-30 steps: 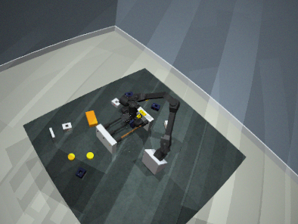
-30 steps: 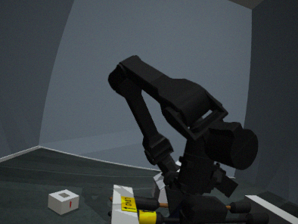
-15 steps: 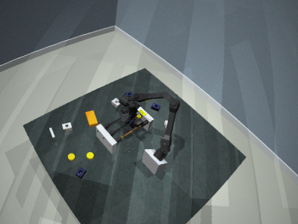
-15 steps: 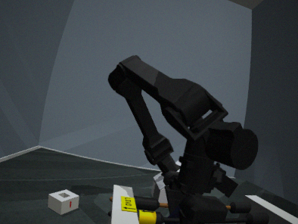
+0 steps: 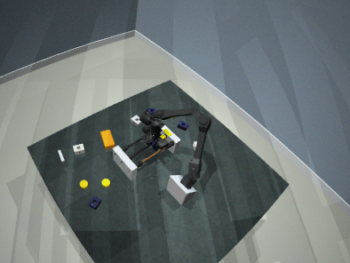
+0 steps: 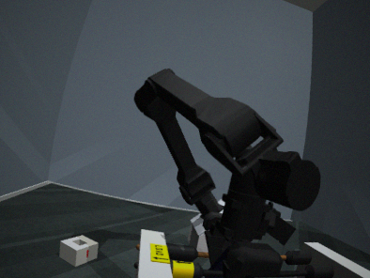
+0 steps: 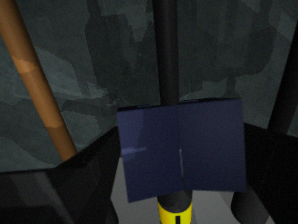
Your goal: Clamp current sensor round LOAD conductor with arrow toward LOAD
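Note:
The dark blue sensor [image 7: 150, 150] sits around the middle black conductor [image 7: 166, 50], its two halves side by side with only a thin seam between them. My gripper [image 7: 167, 126] [image 5: 155, 141] is shut on the sensor, one black finger on each side. A yellow band [image 7: 175, 214] [image 6: 183, 269] is on this conductor, close beyond the sensor's lower edge in the wrist view. The yellow LOAD label [image 6: 160, 254] [image 5: 167, 131] is on the white end wall beside that band. No arrow shows on the sensor's visible faces, and whether the latch is caught cannot be told. The arm hides the sensor in the exterior view.
An orange-brown conductor [image 7: 35, 80] [image 5: 153, 155] and another black conductor [image 7: 286, 85] run on either side. The other white end wall [image 5: 123, 163] stands opposite. An orange block [image 5: 107, 139], yellow discs [image 5: 83, 184] [image 5: 106, 182], white blocks [image 5: 78, 149] [image 6: 77, 254] and dark blue pieces [image 5: 91, 204] [image 5: 182, 125] lie around.

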You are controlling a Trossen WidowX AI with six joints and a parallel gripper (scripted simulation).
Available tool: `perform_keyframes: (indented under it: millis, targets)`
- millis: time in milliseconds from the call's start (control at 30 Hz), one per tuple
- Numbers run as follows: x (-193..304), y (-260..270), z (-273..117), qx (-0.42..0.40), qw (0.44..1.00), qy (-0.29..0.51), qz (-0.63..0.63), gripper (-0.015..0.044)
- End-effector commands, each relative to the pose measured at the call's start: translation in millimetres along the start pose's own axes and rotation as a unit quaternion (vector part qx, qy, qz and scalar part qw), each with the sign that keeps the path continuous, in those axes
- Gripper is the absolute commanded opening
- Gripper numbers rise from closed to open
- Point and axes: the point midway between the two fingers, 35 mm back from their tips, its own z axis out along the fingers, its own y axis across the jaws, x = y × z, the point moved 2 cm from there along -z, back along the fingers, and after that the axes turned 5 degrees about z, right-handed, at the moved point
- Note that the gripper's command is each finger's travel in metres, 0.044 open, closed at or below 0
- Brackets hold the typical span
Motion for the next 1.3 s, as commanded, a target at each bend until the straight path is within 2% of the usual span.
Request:
perform_keyframes:
  millis: [0, 1233, 1267]
  targets:
    - [0.0, 0.0, 0.0, 0.0, 1.0, 0.0, 0.0, 0.0]
    - [0.0, 0.0, 0.0, 0.0, 1.0, 0.0, 0.0, 0.0]
    - [0.0, 0.0, 0.0, 0.0, 1.0, 0.0, 0.0, 0.0026]
